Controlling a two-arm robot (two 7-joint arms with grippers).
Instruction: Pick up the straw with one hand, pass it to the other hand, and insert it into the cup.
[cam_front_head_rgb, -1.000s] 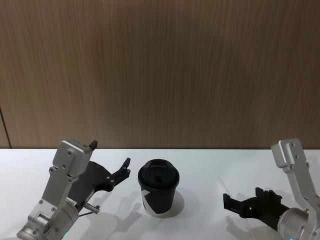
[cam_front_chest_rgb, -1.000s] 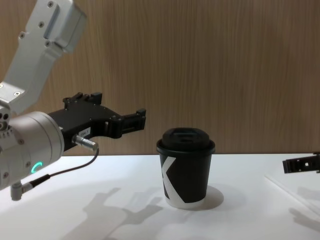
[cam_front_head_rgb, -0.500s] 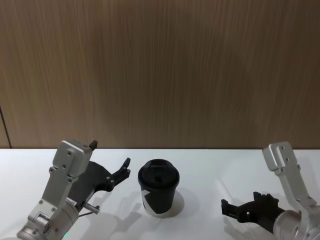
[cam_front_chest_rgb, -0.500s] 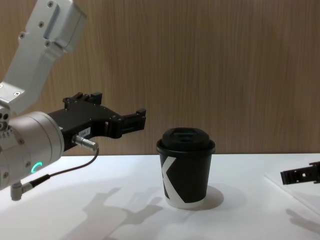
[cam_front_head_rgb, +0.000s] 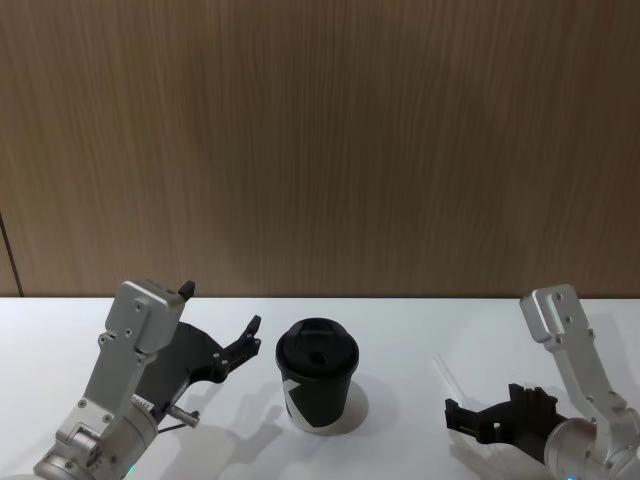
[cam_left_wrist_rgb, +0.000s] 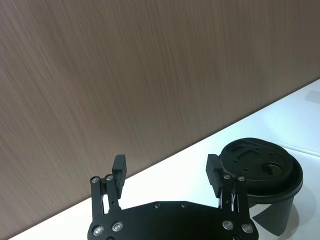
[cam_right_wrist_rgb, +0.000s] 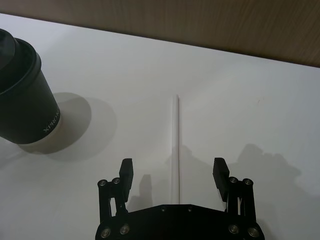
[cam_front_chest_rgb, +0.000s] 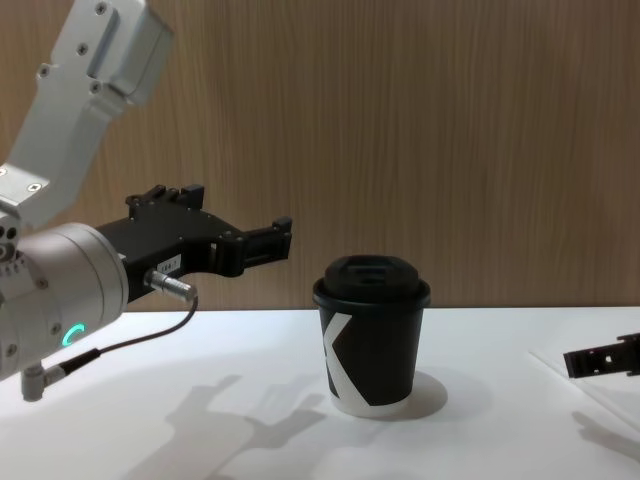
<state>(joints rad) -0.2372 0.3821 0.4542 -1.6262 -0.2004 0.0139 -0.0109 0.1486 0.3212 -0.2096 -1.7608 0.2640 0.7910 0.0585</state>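
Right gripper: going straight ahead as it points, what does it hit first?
Probably the straw, lying straight ahead between the open fingers of the right gripper; the cup sits off that line. Its height above the table is unclear.

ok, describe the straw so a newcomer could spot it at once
On the white table, find the black lidded cup at the centre, then look to the robot's right of it. The straw lies flat there, lined up between the open fingers of the right gripper. It is the one thin white stick, unlike the squat dark cup.
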